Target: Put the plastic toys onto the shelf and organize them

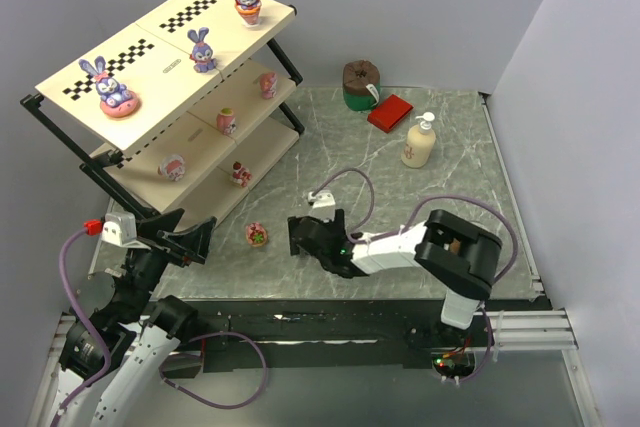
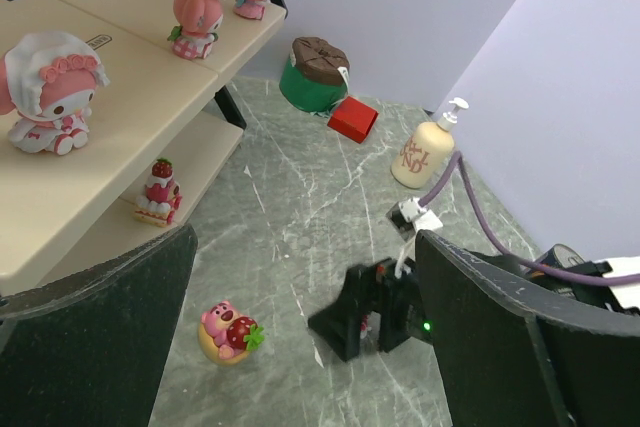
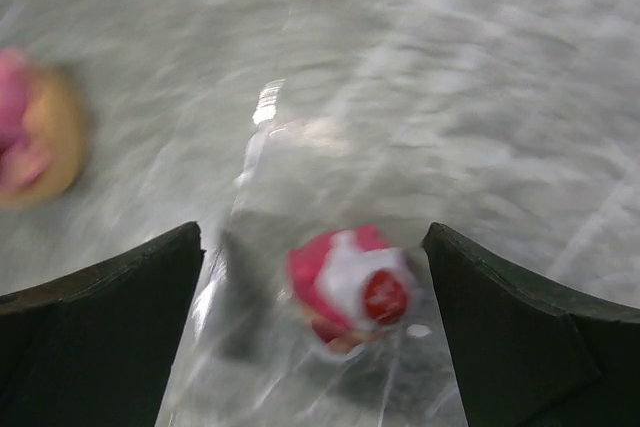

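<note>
1. Plastic toys not yet shelved: a red-and-white one lies on the table between the right gripper's spread fingers, framed for pinching; a pink one sits just beside.
2. Left gripper hovers with fingers spread, empty, probably waiting its turn.
3. The shelf beyond carries the others, spaced along its tiers.

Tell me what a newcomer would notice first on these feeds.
Probably the largest purple bunny, one of three on the checkered top board of the shelf at the table's far left. Next, the right tool, open and low over the table's middle, with a small red-and-white toy lying between its fingers, blurred in the wrist view. A pink strawberry toy sits alone near the shelf's foot.
</note>
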Tool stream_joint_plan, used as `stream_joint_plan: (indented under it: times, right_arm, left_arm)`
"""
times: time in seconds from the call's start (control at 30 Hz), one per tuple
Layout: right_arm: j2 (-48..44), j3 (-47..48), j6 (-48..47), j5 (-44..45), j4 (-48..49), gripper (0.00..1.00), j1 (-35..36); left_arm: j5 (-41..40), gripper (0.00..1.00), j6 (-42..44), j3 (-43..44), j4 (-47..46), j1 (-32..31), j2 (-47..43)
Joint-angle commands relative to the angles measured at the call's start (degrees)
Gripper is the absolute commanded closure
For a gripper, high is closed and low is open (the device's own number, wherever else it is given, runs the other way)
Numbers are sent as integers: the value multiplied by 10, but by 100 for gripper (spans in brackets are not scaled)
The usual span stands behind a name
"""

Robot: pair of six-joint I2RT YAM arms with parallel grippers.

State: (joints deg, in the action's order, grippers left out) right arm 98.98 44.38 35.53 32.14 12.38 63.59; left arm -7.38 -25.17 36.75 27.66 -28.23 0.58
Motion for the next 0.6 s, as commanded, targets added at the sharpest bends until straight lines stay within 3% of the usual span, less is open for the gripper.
stream_joint_plan:
  times: [0.0,0.1,0.33,0.57]
  right_arm:
    - [46,75,232,143,-211,0,6]
    - [85,133,327,182,-354,1,13]
    - [141,228,480,224,-556,11,50]
    - [171,265,511,240,-632,17,88]
  left_arm:
    - [0,4,-1,0,-16,0,-68]
    - [2,4,0,1,-16,0,-66]
    - [2,4,1,0,-16,0,-67]
    - [3,4,1,0,-16,0,-68]
